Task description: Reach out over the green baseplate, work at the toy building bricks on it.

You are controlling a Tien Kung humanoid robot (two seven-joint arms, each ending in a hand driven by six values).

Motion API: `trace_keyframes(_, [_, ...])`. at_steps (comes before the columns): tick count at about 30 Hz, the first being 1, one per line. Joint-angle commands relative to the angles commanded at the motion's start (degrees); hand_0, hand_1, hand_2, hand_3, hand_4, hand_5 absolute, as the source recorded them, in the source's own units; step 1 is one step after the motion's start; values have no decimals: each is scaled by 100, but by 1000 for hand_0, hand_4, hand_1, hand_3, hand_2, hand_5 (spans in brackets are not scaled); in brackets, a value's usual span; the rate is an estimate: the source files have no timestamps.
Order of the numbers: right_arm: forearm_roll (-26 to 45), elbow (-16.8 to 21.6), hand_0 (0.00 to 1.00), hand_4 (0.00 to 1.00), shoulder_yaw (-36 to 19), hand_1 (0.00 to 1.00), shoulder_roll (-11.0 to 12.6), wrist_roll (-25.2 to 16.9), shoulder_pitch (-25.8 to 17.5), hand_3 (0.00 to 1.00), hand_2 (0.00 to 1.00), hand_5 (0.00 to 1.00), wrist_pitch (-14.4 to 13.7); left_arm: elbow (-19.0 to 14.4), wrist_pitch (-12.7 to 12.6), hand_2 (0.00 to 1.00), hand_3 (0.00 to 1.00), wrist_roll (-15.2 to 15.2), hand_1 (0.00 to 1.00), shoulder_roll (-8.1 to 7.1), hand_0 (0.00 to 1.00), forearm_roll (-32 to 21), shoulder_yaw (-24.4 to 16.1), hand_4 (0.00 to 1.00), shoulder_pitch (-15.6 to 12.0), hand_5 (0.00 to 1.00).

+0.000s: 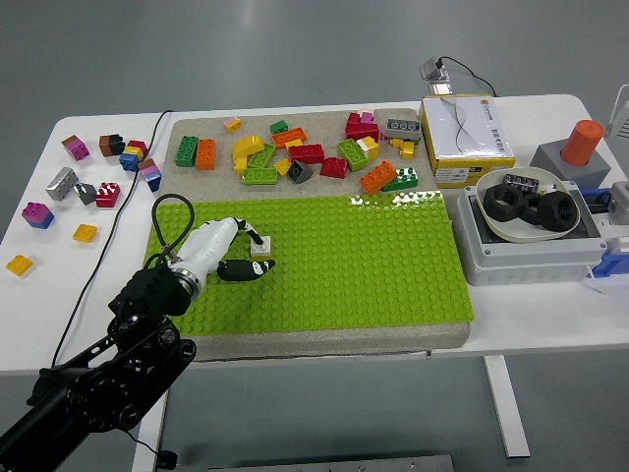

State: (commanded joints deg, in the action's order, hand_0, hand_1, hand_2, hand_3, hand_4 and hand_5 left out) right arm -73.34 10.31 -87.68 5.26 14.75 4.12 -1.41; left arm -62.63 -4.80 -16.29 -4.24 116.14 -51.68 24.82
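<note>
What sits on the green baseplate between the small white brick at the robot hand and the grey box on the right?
Head view: nothing. The green baseplate is bare studs from the white brick to the grey box.

Baseplate (373,265) right of the white brick (260,246) lies bare; loose bricks (314,152) crowd behind.
</note>
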Motion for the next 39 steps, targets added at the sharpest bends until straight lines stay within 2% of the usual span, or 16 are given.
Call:
trace_keyframes(24, [-8, 0, 600, 586, -35, 599, -1, -6, -6, 648, 641, 834, 0, 54, -18, 860, 580, 37, 887, 9, 995, -27, -10, 836, -10, 434])
trace_keyframes(39, [-21, 0, 601, 590, -51, 600, -10, 6, -17, 648, 640, 831, -4, -145, -106, 854, 576, 59, 886, 18, 991, 62, -91, 832, -21, 433])
